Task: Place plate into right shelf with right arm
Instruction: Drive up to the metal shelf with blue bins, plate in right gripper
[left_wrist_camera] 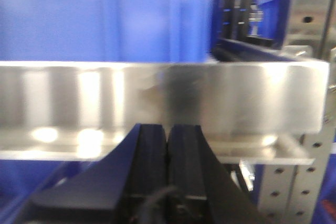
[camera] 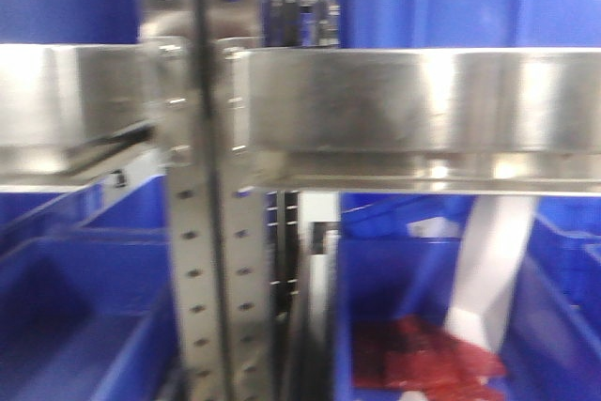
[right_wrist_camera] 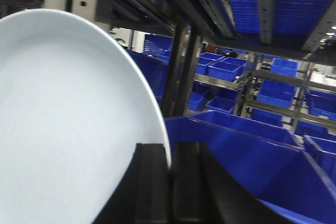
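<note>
**Operator:** Where's the plate, and what has hold of it?

**Spotter:** Right wrist view. Your right pincer (right_wrist_camera: 169,182) is clamped on the rim of the plate (right_wrist_camera: 68,129), jaws nearly together with only the plate's edge between them. The plate stands tilted on edge in the air and fills the left of that view. A blue bin (right_wrist_camera: 252,156) lies beyond and below. It is not yet set down on the right shelf (camera: 423,110). Your left pincer (left_wrist_camera: 167,145) has its jaws together with nothing in them, close in front of a steel ledge (left_wrist_camera: 157,93)

**Operator:** How will it handle?

**Spotter:** My judgement only: stiff, hard and glossy, so slippery under the pads, and probably brittle. A knock on the ledge or the perforated uprights (camera: 202,260) could chip it. You hold it at one spot on the edge, so its weight hangs to one side and it may pivot in the grip. The rim is the only sensible hold. Go slowly

**Operator:** Looks?

**Spotter:** Round, shallow, plain white with a pale bluish cast, smooth, no pattern. I cannot tell which face is towards the camera
</note>
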Robot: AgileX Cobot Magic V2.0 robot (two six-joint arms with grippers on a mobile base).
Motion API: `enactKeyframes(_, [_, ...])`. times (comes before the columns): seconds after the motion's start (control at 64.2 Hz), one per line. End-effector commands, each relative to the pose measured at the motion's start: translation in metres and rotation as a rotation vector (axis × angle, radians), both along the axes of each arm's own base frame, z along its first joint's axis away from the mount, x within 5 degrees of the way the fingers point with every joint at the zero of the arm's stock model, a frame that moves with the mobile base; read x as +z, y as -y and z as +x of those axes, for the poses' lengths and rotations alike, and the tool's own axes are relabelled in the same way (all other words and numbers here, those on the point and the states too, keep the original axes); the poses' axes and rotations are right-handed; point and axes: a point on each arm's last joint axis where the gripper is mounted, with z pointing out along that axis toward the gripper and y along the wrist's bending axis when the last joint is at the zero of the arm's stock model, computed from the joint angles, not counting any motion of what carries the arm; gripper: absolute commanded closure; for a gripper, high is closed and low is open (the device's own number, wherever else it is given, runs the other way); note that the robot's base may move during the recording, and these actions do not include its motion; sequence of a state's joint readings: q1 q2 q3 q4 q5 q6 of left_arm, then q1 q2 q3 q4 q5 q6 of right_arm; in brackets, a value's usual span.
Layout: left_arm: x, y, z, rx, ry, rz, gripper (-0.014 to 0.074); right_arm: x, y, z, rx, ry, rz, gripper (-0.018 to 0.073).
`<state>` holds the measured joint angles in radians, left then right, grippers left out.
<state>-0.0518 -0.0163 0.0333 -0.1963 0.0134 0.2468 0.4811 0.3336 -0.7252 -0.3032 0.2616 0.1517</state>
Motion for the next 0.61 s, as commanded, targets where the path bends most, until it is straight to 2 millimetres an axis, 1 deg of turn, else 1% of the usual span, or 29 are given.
enactKeyframes(0.0, [0.006, -0.0017, -0.0013, 0.018, 0.091, -0.011, 0.0643, 0.0163, -0.0001, -0.0044, 0.015, 0.107, 0.02, 0.0506])
enactKeyframes(0.592, [0.006, -0.0016, -0.0013, 0.016, 0.091, -0.011, 0.0643, 0.0163, -0.0001, -0.0044, 0.015, 0.107, 0.02, 0.0506])
